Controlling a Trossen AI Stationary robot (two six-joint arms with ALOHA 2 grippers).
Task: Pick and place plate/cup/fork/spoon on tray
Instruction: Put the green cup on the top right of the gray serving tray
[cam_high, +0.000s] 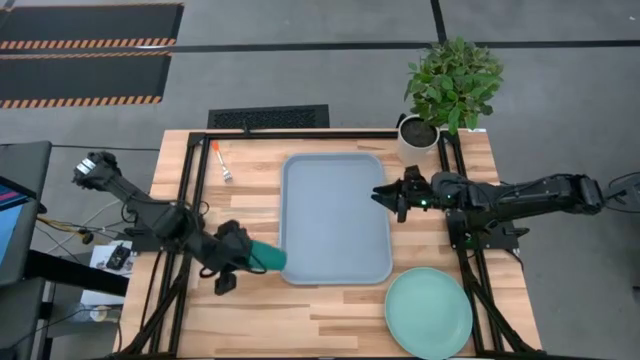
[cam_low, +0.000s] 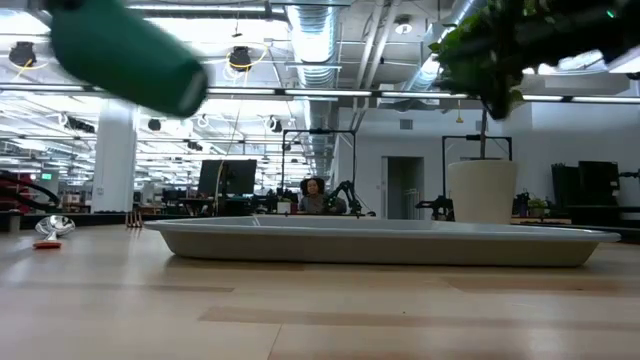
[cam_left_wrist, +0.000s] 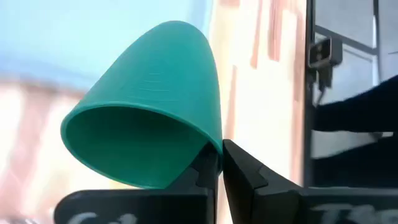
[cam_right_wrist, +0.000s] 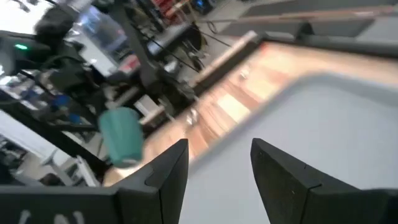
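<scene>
Left end effector (cam_high: 250, 262) carrying a cup (cam_high: 266, 257) beside a tray (cam_high: 335, 215).
It pinches the cup's rim, lifted off the tabletop; the right end effector (cam_high: 384, 195) hangs open over the tray.

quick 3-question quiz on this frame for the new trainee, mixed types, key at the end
1. True or false: the cup stands upright on the tray.
2. Which gripper holds the cup? A) left gripper B) right gripper C) neither
3. Fill in: the plate lies on the ____, outside the tray.

Key: 1 false, the cup is held tilted in the air at the tray's left edge. 2 A; the right gripper is open above the tray's right edge. 3 table.
</scene>
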